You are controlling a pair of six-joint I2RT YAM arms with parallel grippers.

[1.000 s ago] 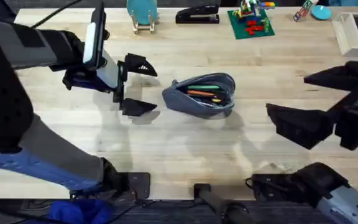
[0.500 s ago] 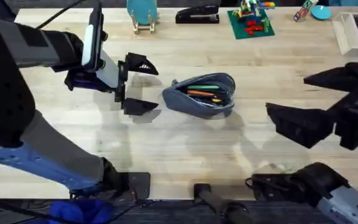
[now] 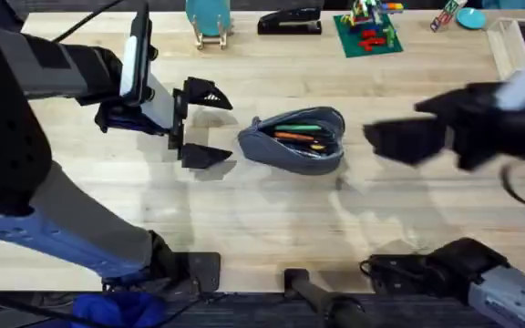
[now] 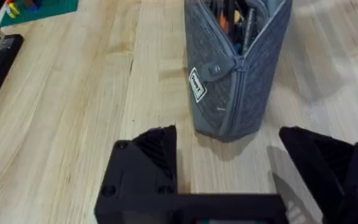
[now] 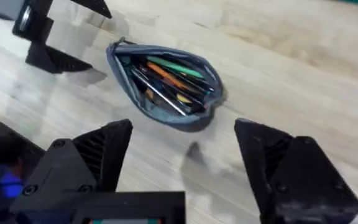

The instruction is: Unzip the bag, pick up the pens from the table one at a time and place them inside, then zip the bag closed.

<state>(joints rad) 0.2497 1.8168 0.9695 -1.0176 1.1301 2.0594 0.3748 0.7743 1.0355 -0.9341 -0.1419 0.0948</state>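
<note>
So the bag [image 3: 294,138] sits mid-frame on the table [image 3: 244,219], unzipped and gaping, with a green pen [image 3: 303,128] and an orange one [image 3: 294,137] inside. The left gripper [image 3: 199,123] hangs just left of it, fingers spread wide. The right gripper [image 3: 408,137] floats at the right of the bag, also spread wide.
</note>
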